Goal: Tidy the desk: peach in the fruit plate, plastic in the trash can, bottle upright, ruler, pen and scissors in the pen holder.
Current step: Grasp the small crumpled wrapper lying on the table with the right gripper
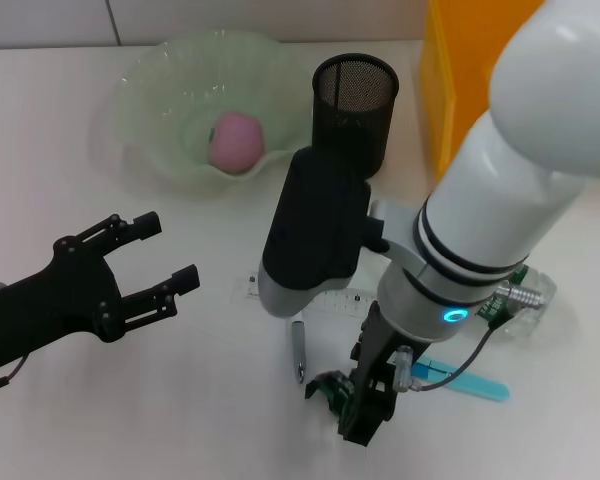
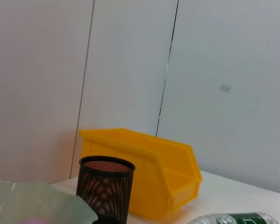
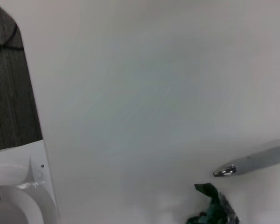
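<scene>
A pink peach (image 1: 235, 140) lies in the pale green fruit plate (image 1: 155, 95). The black mesh pen holder (image 1: 355, 100) stands upright beside the plate, with the yellow trash bin (image 1: 460, 70) to its right. A grey pen (image 1: 299, 350) lies on the table, and a clear ruler (image 1: 325, 297) lies partly under my right arm. Blue-handled scissors (image 1: 465, 382) and the lying bottle (image 1: 528, 295) are partly hidden behind that arm. My right gripper (image 1: 365, 408) is down at the crumpled green plastic (image 1: 328, 388), which also shows in the right wrist view (image 3: 214, 212). My left gripper (image 1: 165, 252) is open and empty at the left.
The left wrist view shows the yellow bin (image 2: 149, 172), the pen holder (image 2: 105, 186), the plate's rim (image 2: 37, 203) and the lying bottle (image 2: 233, 218). The right wrist view shows the pen (image 3: 252, 161) and the table's edge with dark floor (image 3: 9, 79) beyond.
</scene>
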`<state>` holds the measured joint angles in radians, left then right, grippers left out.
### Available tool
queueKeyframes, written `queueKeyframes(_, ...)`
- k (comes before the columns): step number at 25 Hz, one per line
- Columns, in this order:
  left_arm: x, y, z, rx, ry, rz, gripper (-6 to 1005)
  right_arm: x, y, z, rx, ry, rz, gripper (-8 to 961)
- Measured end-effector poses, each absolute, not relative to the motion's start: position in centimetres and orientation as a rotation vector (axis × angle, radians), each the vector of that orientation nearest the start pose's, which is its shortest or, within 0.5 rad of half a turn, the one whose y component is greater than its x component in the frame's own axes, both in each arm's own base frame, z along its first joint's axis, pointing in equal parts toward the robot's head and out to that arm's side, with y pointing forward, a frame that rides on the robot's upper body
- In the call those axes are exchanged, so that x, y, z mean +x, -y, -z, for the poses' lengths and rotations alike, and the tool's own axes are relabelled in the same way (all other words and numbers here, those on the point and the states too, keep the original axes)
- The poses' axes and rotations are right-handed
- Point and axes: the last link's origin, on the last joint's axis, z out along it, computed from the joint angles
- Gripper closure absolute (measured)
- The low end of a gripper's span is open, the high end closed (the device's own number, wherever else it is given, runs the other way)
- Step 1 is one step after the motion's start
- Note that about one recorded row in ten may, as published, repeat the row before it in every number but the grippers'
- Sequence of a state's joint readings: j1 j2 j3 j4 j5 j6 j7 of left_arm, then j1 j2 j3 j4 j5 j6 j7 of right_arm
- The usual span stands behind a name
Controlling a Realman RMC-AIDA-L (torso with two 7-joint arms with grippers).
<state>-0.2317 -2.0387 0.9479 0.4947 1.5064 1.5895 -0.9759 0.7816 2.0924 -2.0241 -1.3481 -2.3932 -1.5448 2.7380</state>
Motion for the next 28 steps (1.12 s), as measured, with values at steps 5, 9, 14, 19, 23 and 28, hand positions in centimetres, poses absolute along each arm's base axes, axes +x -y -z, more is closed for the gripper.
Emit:
queueKeyframes(5, -31.41, -24.95, 0.37, -2.485, 0.503, 0.933, 169, 10.56, -27.64, 11.47, -2.979, -0.419, 0.876, 132)
queueKeyframes(9, -31.43, -24.93, 0.39, -2.484, 0.505, 0.933, 169, 10.74, -27.72, 11.63, -2.982, -0.433, 0.875, 133)
queueKeyframes(14, -31.48, -24.96, 0.42, -2.482, 0.508, 0.928, 170, 11.17, -28.12, 11.85, -2.971, -0.45, 0.893, 200)
queueKeyframes(19, -31.55, -25.01, 0.43, -2.48, 0.511, 0.922, 170, 11.09, -28.08, 11.96, -2.986, -0.437, 0.876, 312)
queueKeyframes(23, -31.56, -25.01, 0.43, -2.48, 0.511, 0.921, 170, 11.01, -27.99, 11.97, -2.999, -0.44, 0.871, 466)
queueKeyframes(28, -31.57, -25.02, 0.43, -2.479, 0.514, 0.921, 170, 10.66, -28.02, 11.37, -3.01, -0.455, 0.846, 605)
